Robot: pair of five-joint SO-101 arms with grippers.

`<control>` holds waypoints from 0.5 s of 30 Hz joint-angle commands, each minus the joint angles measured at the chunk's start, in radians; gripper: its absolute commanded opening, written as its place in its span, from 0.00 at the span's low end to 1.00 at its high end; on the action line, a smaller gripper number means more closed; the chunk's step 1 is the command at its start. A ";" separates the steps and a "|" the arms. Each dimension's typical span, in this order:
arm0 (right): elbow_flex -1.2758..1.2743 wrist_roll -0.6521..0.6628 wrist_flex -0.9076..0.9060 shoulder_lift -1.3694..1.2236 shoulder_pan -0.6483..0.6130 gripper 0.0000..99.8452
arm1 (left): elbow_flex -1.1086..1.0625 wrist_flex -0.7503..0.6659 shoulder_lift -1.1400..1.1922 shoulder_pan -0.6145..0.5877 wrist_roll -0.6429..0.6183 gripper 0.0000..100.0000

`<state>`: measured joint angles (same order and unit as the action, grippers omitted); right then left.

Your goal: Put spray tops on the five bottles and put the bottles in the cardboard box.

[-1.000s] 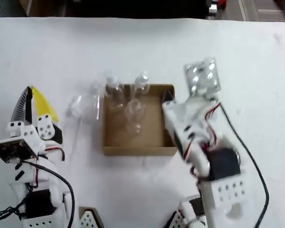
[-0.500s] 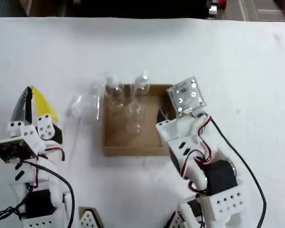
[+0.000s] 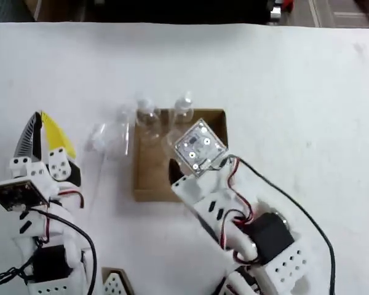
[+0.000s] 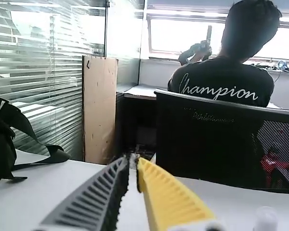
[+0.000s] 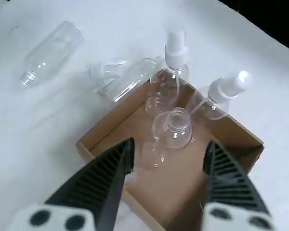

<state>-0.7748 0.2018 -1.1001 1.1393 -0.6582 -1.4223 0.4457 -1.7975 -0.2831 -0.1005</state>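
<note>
The cardboard box (image 3: 149,184) sits mid-table. In the right wrist view the cardboard box (image 5: 183,185) holds two upright clear bottles with white spray tops (image 5: 175,45) (image 5: 231,85) and one open-necked bottle (image 5: 172,127) without a top. Two more clear bottles lie on the table outside it, one (image 5: 50,52) without a top, the other (image 5: 130,79) beside a white spray top (image 5: 106,70). My right gripper (image 5: 168,143) hangs open above the box, over the open-necked bottle, holding nothing. My left gripper (image 3: 40,130) stands shut and empty at the table's left, grey and yellow fingers (image 4: 159,197) pointing up at the room.
White table surface all around the box. The lying bottles (image 3: 111,132) rest just left of the box, between it and my left arm. A dark chair (image 4: 221,139) stands beyond the table's far edge.
My right arm has swung leftward from the box's right side to over the box. The left arm and the bottles have not moved.
</note>
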 commanded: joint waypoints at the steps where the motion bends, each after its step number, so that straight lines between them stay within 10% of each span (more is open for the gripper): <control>1: 0.118 0.012 -0.064 0.016 -0.021 0.21 | 0.009 -0.029 -0.010 0.012 -0.005 0.04; 15: 0.014 0.117 0.044 0.004 -0.077 0.21 | 0.011 -0.031 -0.010 0.008 -0.005 0.04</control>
<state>-0.7104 0.2340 -1.1784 1.1393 -0.7135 -1.4223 0.4457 -1.7975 -0.2831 -0.1005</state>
